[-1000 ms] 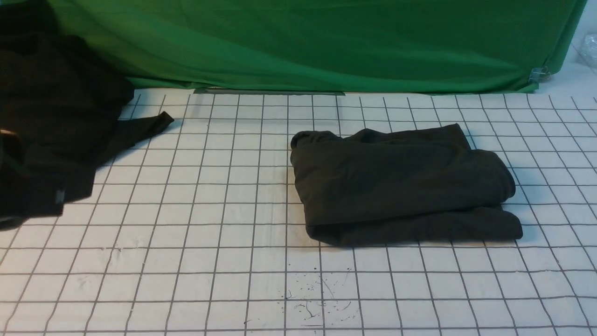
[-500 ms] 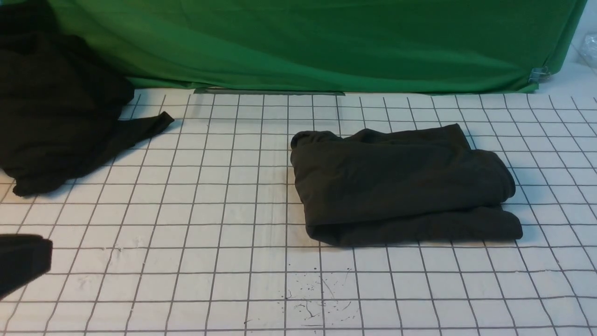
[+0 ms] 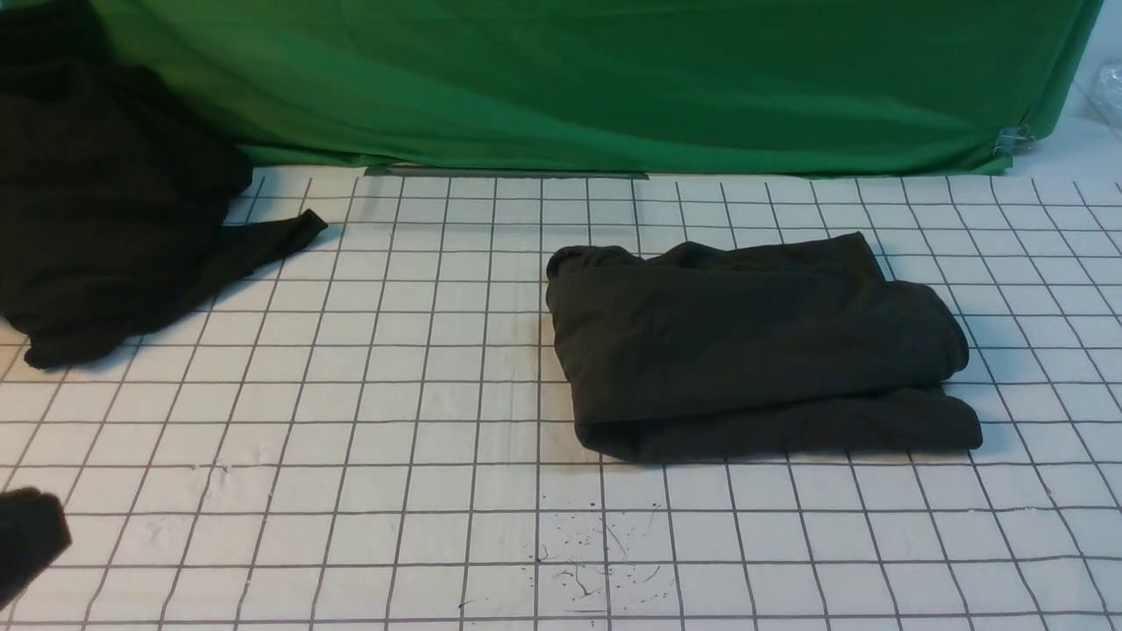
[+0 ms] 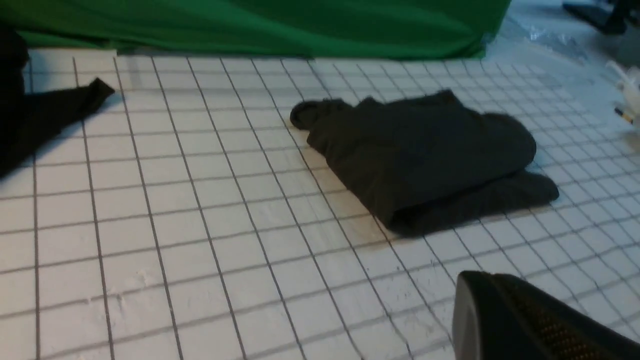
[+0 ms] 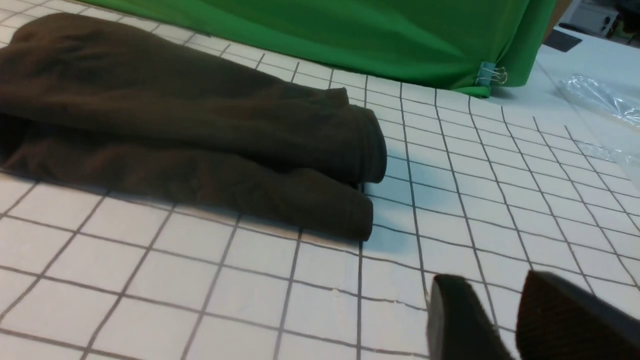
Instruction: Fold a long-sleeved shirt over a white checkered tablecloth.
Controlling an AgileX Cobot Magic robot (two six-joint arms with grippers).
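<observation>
1. While its tip barely showed at seven o'clock in the front view, the left gripper [image 3: 31, 536] hung over the white checkered tablecloth [image 3: 368, 438], touching no cloth; its jaws were shut.
2. Seen only by its own wrist camera, the right gripper [image 5: 505, 320] hovered with a narrow gap between its fingers, holding nothing.
3. Toward three o'clock from centre lay the long-sleeved shirt [image 3: 754, 346], folded into a thick bundle; its logo was hidden.
4. At ten o'clock sat a black cloth heap [image 3: 105, 219]; the green cloth [image 3: 614, 79] hung at twelve.
</observation>
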